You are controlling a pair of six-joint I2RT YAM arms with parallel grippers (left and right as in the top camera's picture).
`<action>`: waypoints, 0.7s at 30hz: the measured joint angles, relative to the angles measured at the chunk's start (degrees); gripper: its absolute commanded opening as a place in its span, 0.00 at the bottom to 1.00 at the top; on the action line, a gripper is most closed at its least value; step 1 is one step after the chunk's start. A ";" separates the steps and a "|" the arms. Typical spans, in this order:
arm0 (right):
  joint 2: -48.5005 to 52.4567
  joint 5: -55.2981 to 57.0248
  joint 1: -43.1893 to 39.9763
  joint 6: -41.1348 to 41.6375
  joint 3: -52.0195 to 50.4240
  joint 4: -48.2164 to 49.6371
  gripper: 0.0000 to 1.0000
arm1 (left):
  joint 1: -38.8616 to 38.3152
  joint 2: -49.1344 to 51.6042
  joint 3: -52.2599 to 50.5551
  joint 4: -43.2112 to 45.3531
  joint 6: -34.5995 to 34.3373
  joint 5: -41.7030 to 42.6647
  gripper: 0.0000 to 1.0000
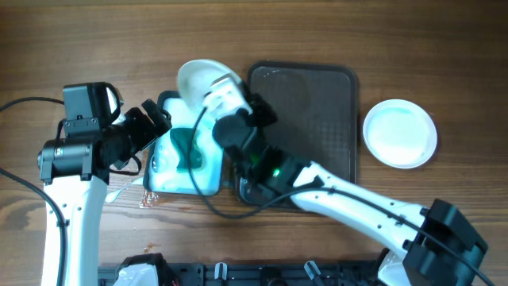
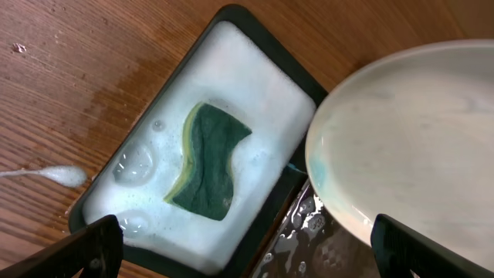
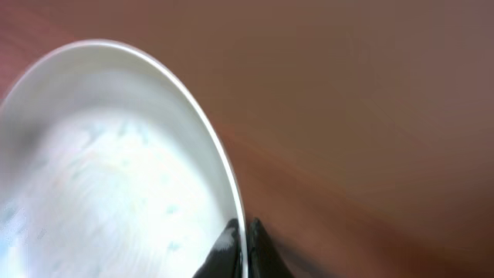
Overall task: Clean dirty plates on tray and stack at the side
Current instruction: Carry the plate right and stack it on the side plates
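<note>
My right gripper (image 3: 243, 235) is shut on the rim of a white plate (image 3: 116, 170). It holds the plate (image 1: 198, 78) above the far edge of the soapy basin (image 1: 208, 179) and left of the dark tray (image 1: 317, 119). The plate (image 2: 409, 131) also fills the right of the left wrist view. A green sponge (image 2: 207, 162) lies in the foam of the basin (image 2: 266, 66). My left gripper (image 2: 247, 247) is open and empty, hovering above the basin's left edge. A second white plate (image 1: 399, 133) lies on the table right of the tray.
Water and a blob of foam (image 2: 58, 175) are spilled on the wooden table left of the basin. Wet droplets (image 2: 305, 232) lie on the dark tray corner beside the basin. A cable (image 1: 24, 103) runs across the table at far left.
</note>
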 measured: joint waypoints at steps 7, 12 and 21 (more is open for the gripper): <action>-9.60 -25.46 -16.81 31.28 -0.04 -24.70 0.04 | 0.00 0.00 0.00 -0.04 0.00 0.04 1.00; -21.07 -42.03 -46.45 40.57 0.66 -46.27 0.04 | 0.00 0.00 0.00 -0.02 0.00 0.22 1.00; -2.60 -49.18 -84.72 33.07 -0.76 -53.70 0.56 | 0.00 0.00 0.00 0.00 0.00 0.22 1.00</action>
